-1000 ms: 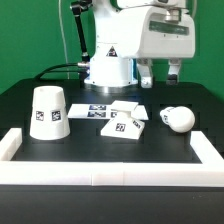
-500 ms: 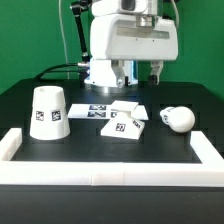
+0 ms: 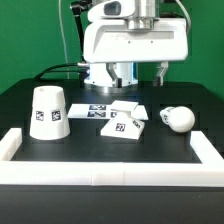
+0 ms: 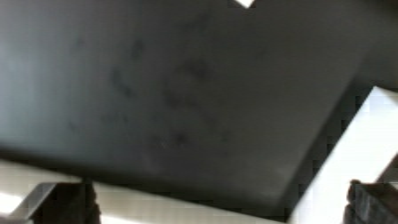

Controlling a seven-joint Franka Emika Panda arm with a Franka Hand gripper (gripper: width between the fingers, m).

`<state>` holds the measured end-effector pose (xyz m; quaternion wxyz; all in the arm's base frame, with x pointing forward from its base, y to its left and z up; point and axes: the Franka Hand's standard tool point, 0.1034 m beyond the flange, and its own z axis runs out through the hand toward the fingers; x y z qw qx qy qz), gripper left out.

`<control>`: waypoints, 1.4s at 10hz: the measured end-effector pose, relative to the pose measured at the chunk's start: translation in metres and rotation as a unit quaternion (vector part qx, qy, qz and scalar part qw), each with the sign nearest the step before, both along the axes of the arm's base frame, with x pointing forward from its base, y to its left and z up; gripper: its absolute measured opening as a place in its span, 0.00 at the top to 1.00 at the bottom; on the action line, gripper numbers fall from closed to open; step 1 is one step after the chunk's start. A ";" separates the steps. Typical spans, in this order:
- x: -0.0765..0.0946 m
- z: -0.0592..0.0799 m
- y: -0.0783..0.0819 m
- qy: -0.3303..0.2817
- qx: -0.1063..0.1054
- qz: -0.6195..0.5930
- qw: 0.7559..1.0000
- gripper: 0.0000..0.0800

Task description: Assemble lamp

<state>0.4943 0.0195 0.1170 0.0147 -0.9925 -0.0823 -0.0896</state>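
In the exterior view the white tapered lamp shade [image 3: 48, 112] stands mouth down at the left. The flat square lamp base [image 3: 126, 124] lies in the middle of the black table. The rounded bulb piece [image 3: 179, 118] lies at the right. My gripper [image 3: 145, 73] hangs high in front of the base, apart from every part. In the wrist view my gripper [image 4: 214, 205] is open and empty, its fingers [image 4: 54, 204] far apart. That view shows only black table and a white edge, and no lamp part can be made out there.
The marker board [image 3: 98, 110] lies flat just behind the base, toward the exterior view's left. A low white wall [image 3: 110, 172] borders the table's front and both sides. Black cables [image 3: 60, 70] run behind the shade.
My arm has swung toward the exterior view's left, and the hand now sits more over the middle. The lamp parts have not moved.
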 end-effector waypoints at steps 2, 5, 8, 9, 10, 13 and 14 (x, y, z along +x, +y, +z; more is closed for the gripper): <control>-0.021 -0.008 -0.010 0.034 0.013 -0.074 0.997 0.13; -0.033 -0.016 -0.017 0.057 0.033 -0.154 0.986 0.13; -0.035 -0.017 -0.017 0.061 0.033 -0.154 0.986 0.13; -0.039 -0.018 -0.017 0.083 0.035 -0.161 0.983 0.13; -0.042 -0.023 -0.018 0.093 0.035 -0.169 0.981 0.13; -0.050 -0.038 -0.014 0.110 0.035 -0.194 0.974 0.13; -0.051 -0.039 -0.014 0.110 0.035 -0.194 0.974 0.13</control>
